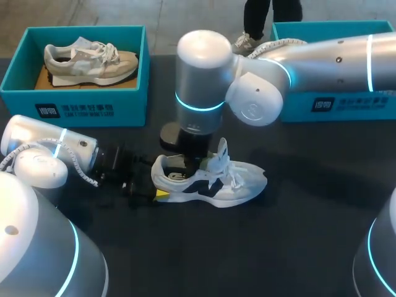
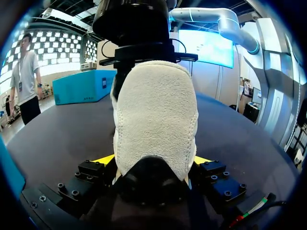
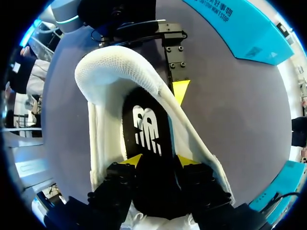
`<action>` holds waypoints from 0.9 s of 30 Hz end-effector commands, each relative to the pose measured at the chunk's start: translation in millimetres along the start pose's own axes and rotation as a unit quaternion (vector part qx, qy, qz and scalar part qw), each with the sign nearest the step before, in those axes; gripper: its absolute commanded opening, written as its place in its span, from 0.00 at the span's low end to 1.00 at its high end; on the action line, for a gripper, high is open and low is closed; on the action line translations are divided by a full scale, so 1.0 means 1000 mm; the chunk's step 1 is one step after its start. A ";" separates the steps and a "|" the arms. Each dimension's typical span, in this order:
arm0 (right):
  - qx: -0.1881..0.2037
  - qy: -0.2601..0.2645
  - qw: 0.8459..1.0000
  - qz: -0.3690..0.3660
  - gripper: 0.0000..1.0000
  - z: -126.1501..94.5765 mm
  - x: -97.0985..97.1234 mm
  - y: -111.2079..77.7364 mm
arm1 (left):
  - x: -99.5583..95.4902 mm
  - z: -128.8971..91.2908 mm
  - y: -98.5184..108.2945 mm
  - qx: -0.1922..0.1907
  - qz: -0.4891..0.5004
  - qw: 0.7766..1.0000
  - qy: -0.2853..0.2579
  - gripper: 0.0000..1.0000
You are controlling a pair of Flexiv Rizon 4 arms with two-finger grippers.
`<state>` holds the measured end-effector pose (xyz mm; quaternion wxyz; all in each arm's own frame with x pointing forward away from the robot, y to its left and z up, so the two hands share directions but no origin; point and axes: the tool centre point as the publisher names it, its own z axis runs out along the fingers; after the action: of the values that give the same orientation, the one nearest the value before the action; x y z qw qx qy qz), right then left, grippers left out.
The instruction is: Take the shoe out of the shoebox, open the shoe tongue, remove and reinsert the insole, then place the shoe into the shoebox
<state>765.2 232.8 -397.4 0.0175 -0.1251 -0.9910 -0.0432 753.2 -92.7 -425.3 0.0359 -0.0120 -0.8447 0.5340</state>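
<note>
At 10 o'clock on the table (image 1: 297,235) a teal shoebox (image 1: 74,102) holds a beige sneaker (image 1: 90,62). The left hand (image 2: 152,160) is closed on the heel (image 2: 156,115) of the white sneaker (image 1: 216,182), one yellow tip pressed to each side. This sneaker lies mid-table, outside both boxes, with its toe toward 3 o'clock. The right hand (image 3: 158,160) is down inside its opening, over the black insole (image 3: 146,129); whether it grips the insole I cannot tell. A second shoebox (image 1: 346,105) stands at 2 o'clock.
</note>
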 end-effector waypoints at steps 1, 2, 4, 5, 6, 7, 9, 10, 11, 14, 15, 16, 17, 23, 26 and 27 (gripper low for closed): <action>-0.002 0.015 1.000 -0.003 0.44 0.015 -0.006 0.002 | -0.003 0.005 0.003 -0.001 0.000 1.000 0.001 0.00; -0.002 0.016 1.000 -0.004 0.42 0.016 -0.006 0.001 | -0.003 0.005 0.003 -0.001 0.000 1.000 0.001 0.00; -0.002 0.025 1.000 -0.004 0.29 0.020 -0.004 0.001 | -0.003 0.005 0.003 -0.001 0.000 1.000 0.001 0.00; -0.003 0.027 1.000 -0.004 0.28 0.022 -0.004 0.001 | -0.003 0.005 0.003 -0.001 0.000 1.000 0.001 0.00; -0.004 0.033 0.999 -0.003 0.22 0.024 -0.003 0.000 | -0.003 0.005 0.003 -0.001 0.000 1.000 0.001 0.00; -0.005 0.037 0.999 -0.002 0.17 0.026 -0.003 -0.001 | -0.003 0.005 0.003 -0.001 0.000 1.000 0.001 0.00; -0.006 0.041 0.999 0.001 0.07 0.028 -0.001 -0.002 | -0.003 0.005 0.003 -0.001 0.000 1.000 0.001 0.00; -0.006 0.043 0.999 0.002 0.02 0.029 -0.001 -0.003 | -0.003 0.005 0.003 -0.001 0.000 1.000 0.001 0.00; -0.006 0.046 0.999 0.004 0.00 0.031 0.000 -0.004 | -0.003 0.005 0.003 -0.001 0.000 1.000 0.001 0.00; -0.006 0.053 0.999 0.009 0.00 0.034 0.003 -0.007 | -0.003 0.005 0.003 -0.001 0.000 1.000 0.001 0.00; -0.006 0.054 0.998 0.011 0.00 0.034 0.003 -0.009 | -0.003 0.005 0.003 -0.001 0.000 1.000 0.001 0.00; -0.007 0.056 0.998 0.013 0.00 0.034 0.004 -0.010 | -0.003 0.005 0.003 -0.001 0.000 1.000 0.001 0.00; -0.008 0.056 0.998 0.014 0.00 0.034 0.004 -0.012 | -0.003 0.005 0.003 -0.001 0.000 1.000 0.001 0.00; -0.027 0.049 0.998 0.024 0.00 0.016 0.007 -0.022 | -0.003 0.005 0.003 -0.001 0.000 1.000 0.001 0.00; -0.038 0.038 0.998 0.027 0.00 0.002 0.009 -0.023 | -0.003 0.005 0.003 -0.001 0.000 1.000 0.001 0.00; -0.040 0.033 0.998 0.027 0.00 -0.002 0.010 -0.024 | -0.003 0.005 0.003 -0.001 0.000 1.000 0.001 0.00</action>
<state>761.9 226.7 -406.2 0.0598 -0.1480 -0.9842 -0.0761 752.9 -93.1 -425.3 0.0359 -0.0127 -0.8446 0.5341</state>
